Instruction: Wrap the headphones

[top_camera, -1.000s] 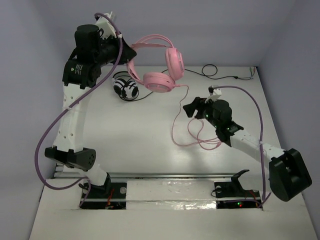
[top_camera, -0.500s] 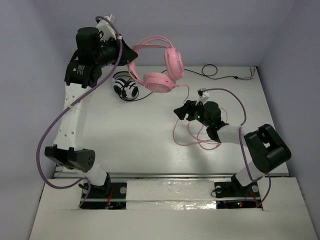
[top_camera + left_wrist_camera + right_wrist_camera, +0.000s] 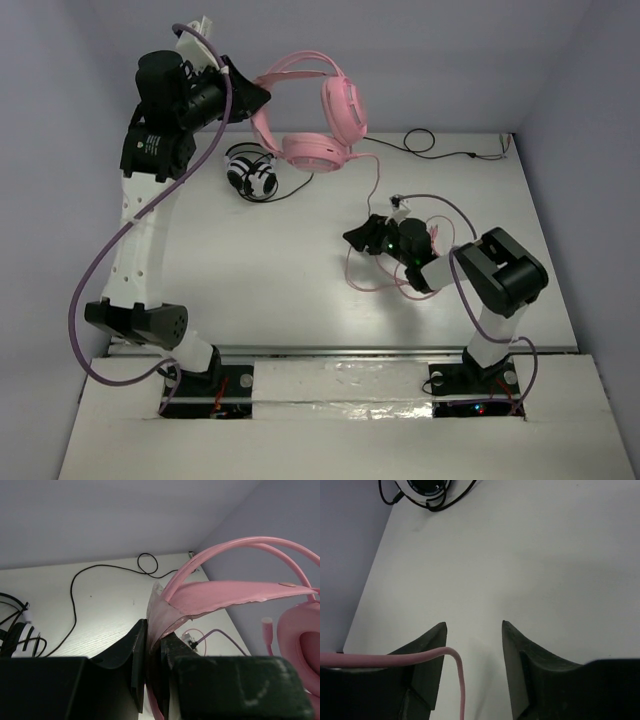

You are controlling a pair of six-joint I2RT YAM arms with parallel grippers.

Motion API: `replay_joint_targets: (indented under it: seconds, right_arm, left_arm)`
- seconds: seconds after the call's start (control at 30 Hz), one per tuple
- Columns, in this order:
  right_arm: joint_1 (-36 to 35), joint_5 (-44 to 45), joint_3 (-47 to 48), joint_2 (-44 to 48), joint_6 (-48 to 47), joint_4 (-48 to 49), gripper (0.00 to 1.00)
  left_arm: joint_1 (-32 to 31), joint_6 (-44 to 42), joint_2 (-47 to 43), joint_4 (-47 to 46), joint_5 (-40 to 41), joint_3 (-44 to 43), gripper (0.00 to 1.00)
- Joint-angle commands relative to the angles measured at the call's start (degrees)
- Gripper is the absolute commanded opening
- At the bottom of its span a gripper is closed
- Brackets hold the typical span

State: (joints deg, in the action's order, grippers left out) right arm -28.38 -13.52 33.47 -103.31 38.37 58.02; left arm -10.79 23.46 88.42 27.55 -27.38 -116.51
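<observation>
The pink headphones (image 3: 325, 120) hang in the air at the back, above the table. My left gripper (image 3: 258, 98) is shut on their pink headband (image 3: 235, 587), which sits pinched between the jaws of the left gripper (image 3: 154, 645). One earcup (image 3: 301, 645) shows at the right of the left wrist view. The thin pink cable (image 3: 372, 272) drops from the earcups and lies in loose loops on the table. My right gripper (image 3: 352, 237) is open, low over the table beside the loops. In the right wrist view the cable (image 3: 459, 677) crosses the left finger and runs down between the open jaws of the right gripper (image 3: 474, 630).
Small black-and-white headphones (image 3: 250, 172) lie at the back left, also in the right wrist view (image 3: 426, 486). A black cable (image 3: 435, 145) runs along the back right toward the wall. The purple walls close off the back and both sides.
My right arm has folded back on itself and its gripper has moved left and nearer over the cable loops. My left gripper has lifted and tilted the headphones a little.
</observation>
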Motion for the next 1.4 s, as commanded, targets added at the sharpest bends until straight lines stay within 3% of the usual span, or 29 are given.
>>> replay_joint_targets:
  seconds: [0.0, 0.07, 0.1, 0.13, 0.23, 0.37, 0.4, 0.5, 0.63, 0.8, 0.93, 1.03, 1.17, 1.3, 1.37]
  right_arm:
    - [-1.93, -0.90, 1.86, -1.54, 1.96, 7.19, 0.52]
    - [-2.72, -0.54, 1.77, -1.90, 2.76, 7.55, 0.40]
    - [-3.52, -0.28, 1.86, -1.90, 3.55, 6.85, 0.26]
    - [-3.52, 0.15, 2.03, -1.20, 4.08, 5.80, 0.20]
    - [-5.98, 2.35, 3.08, 3.26, 4.96, -3.50, 0.00]
    - [-8.35, 6.66, 6.24, 10.21, 2.59, -24.92, 0.00]
    - [-8.36, 7.71, 7.04, 11.10, 0.76, -33.67, 0.00]
    - [-8.36, 8.68, 10.03, 12.08, -3.11, -47.32, 0.00]
    - [-9.93, 10.00, 11.96, 11.82, -5.32, -55.89, 0.00]
    - [-19.59, 15.16, 21.09, 6.72, -9.27, -70.02, 0.00]
    - [-26.19, 19.22, 28.64, 3.20, -11.30, -76.38, 0.00]
    - [-29.79, 21.16, 33.30, 1.45, -13.31, -79.81, 0.00]
    - [-30.33, 22.30, 34.73, 3.10, -14.99, -80.17, 0.00]
    - [-30.33, 7.25, 37.17, 9.60, -16.92, -78.58, 0.00]
    - [-30.33, 4.13, 40.25, 9.18, -18.85, -80.68, 0.00]
  left_arm:
    - [0.76, 3.87, -3.43, -6.54, -0.66, 1.28, 0.00]
    - [0.77, 5.09, -4.13, -8.73, -0.49, 5.03, 0.00]
    - [0.77, 5.45, -5.09, -9.70, 0.65, 6.72, 0.00]
    - [0.77, 5.80, -5.54, -11.45, 1.70, 8.30, 0.00]
    - [1.90, 7.12, -6.86, -15.14, 6.27, 15.85, 0.00]
    - [4.27, 8.09, -7.56, -18.75, 13.21, 28.31, 0.00]
    - [5.24, 9.05, -7.74, -19.98, 13.83, 30.96, 0.00]
    - [10.33, 12.21, -8.79, -26.65, 12.71, 41.95, 0.00]
    - [13.86, 20.01, -10.28, -35.52, 11.12, 52.77, 0.00]
    - [13.86, 29.17, -17.21, -44.94, 14.27, 66.48, 0.00]
    - [13.86, 32.17, -22.58, -46.62, 18.93, 71.06, 0.00]
    - [9.32, 31.03, -27.76, -45.05, 29.18, 73.26, 0.00]
    - [4.91, 29.80, -30.15, -43.38, 31.85, 74.06, 0.00]
    - [-2.65, 25.85, -32.26, -41.44, 42.03, 74.67, 0.00]
    - [-7.55, 24.97, -31.47, -41.79, 43.54, 74.94, 0.00]
